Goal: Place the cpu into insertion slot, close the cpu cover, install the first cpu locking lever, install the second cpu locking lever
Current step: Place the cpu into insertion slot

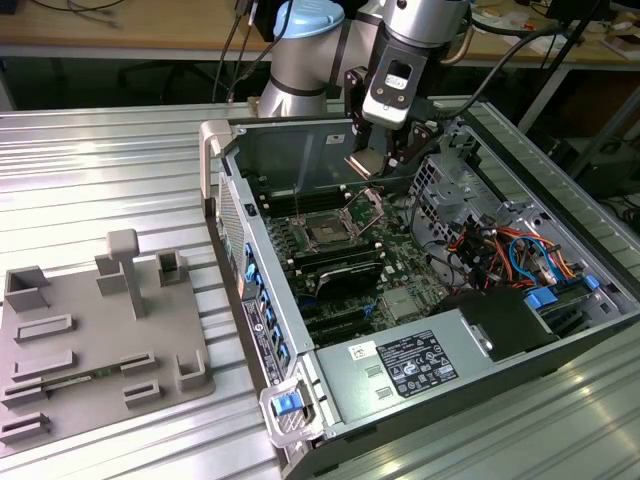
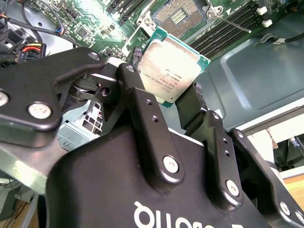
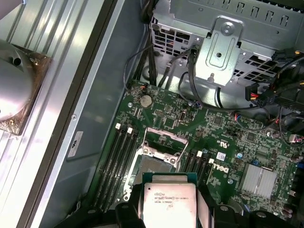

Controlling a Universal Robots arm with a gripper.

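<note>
While in the pincer, cpu metal-side-up above insertion slot.

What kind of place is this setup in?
Probably a robotics lab or workshop bench: an open computer case on a ribbed metal table, a grey parts tray beside it, and wooden desks with cables behind.

Print marks the cpu and the power supply label.
</note>
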